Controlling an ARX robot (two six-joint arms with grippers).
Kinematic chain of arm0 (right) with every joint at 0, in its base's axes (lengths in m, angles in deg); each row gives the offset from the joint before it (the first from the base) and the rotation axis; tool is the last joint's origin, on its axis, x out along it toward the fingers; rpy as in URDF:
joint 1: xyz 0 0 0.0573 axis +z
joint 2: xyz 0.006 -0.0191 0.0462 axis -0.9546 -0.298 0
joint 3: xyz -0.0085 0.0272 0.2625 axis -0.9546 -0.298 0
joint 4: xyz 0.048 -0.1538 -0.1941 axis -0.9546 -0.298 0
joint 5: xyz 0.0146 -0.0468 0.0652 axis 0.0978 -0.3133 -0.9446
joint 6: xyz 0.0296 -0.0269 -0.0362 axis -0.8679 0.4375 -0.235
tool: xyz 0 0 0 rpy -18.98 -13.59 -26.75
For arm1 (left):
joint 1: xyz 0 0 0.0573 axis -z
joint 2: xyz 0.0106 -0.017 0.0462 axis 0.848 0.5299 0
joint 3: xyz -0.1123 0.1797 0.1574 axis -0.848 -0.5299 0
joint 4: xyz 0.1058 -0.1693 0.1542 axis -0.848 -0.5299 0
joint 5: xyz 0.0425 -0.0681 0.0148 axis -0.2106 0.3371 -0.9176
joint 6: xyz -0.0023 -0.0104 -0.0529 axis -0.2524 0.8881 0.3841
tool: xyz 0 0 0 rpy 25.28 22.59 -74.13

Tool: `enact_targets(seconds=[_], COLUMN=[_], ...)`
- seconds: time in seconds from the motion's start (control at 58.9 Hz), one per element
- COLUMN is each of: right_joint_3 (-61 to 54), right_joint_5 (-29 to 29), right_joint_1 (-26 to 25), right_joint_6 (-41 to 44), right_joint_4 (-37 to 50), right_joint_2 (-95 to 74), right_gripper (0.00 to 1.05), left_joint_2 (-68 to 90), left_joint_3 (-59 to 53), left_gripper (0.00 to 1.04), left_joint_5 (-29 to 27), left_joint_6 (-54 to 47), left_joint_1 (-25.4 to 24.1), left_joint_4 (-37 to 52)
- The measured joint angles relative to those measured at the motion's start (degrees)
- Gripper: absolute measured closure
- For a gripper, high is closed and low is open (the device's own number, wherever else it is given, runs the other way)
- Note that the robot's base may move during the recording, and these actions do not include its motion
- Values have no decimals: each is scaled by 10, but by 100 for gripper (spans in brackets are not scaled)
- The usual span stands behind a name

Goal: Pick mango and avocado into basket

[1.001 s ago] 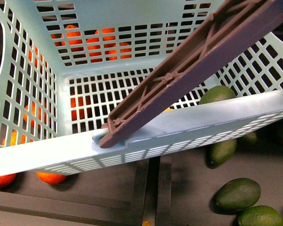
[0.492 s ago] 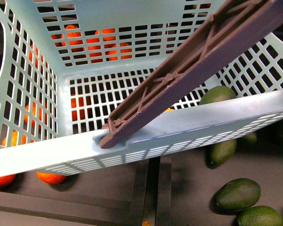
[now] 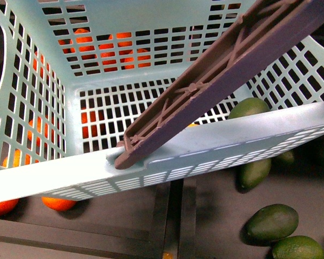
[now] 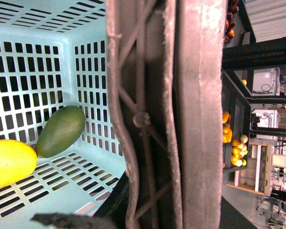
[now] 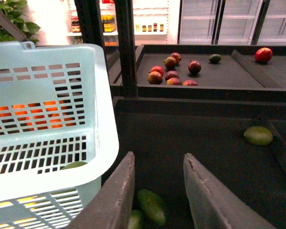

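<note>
Nothing has visibly moved since the earlier front views: the basket [image 3: 70, 108] fills the frame just as before, with its brown handle [image 3: 216, 81] lying slantwise across the opening and hiding much of the inside. Closest to the camera, its near rim tilts up toward the right, and below it loose green avocados [image 3: 271, 221] lie on the dark shelf to the right, with oranges [image 3: 58, 203] showing under the rim to the left. More oranges glow through the slotted far wall.

From the left wrist, the handle stands right against the lens and blocks most of the picture; past it, the avocado [image 4: 60, 130] and the mango [image 4: 9, 162] lie touching on the basket floor near a corner. No left fingers can be made out, so whether that gripper is clenched or released cannot be told.

From the right wrist, the right gripper [image 5: 157, 191] is spread apart and holds nothing, just beside the basket wall, with more green avocados on the shelf below it. Farther back sit a pale green fruit [image 5: 258, 135] and a tray of reddish fruit [image 5: 174, 71]
</note>
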Motion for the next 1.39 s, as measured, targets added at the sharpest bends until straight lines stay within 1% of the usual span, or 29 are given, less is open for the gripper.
enact_targets(seconds=[0.034, 0.136, 0.339, 0.39, 0.441, 0.679, 0.781, 1.188, 1.392], right_joint_3=[0, 0, 0, 0, 0, 0, 0, 0, 0], right_joint_5=[0, 0, 0, 0, 0, 2, 1, 1, 0], right_joint_1=[0, 0, 0, 0, 0, 0, 0, 0, 0], right_joint_6=[0, 0, 0, 0, 0, 0, 0, 0, 0], right_joint_4=[0, 0, 0, 0, 0, 0, 0, -2, -2], right_joint_2=[0, 0, 0, 0, 0, 1, 1, 1, 2], right_gripper=[60, 44, 14, 7, 9, 9, 9, 9, 9], left_joint_2=[0, 0, 0, 0, 0, 0, 0, 0, 0], left_joint_3=[0, 0, 0, 0, 0, 0, 0, 0, 1], left_gripper=[89, 89, 89, 89, 89, 89, 89, 89, 89], left_joint_5=[0, 0, 0, 0, 0, 3, 12, -5, 1], left_joint_6=[0, 0, 0, 0, 0, 0, 5, 0, 0], left_joint_1=[0, 0, 0, 0, 0, 7, 7, 1, 0], left_joint_4=[0, 0, 0, 0, 0, 0, 0, 0, 0])
